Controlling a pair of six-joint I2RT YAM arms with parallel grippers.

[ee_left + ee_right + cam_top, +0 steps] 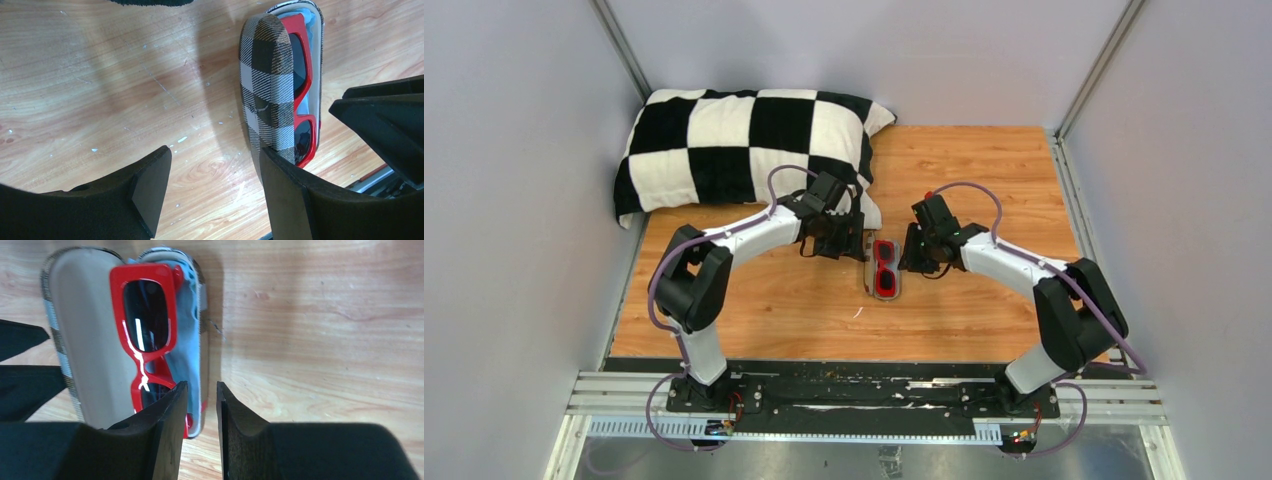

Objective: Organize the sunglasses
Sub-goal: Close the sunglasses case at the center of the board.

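The sunglasses [145, 330] lie in the open plaid case [201, 300], just left of the right pincer [200, 390], whose jaws stand nearly together at the case wall; whether they pinch it I cannot tell. The left pincer [212, 165] is spread, with the raised lid [265, 75] at its right finger. It should push the lid over slowly, I think

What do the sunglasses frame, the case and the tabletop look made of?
Sunglasses: likely plastic frame, glossy red with sharp highlights; dark lenses.
Case: woven plaid fabric outside, weave visible; smooth matte grey lining, material unclear.
Table: wood-grain surface with a slight sheen, possibly laminate.
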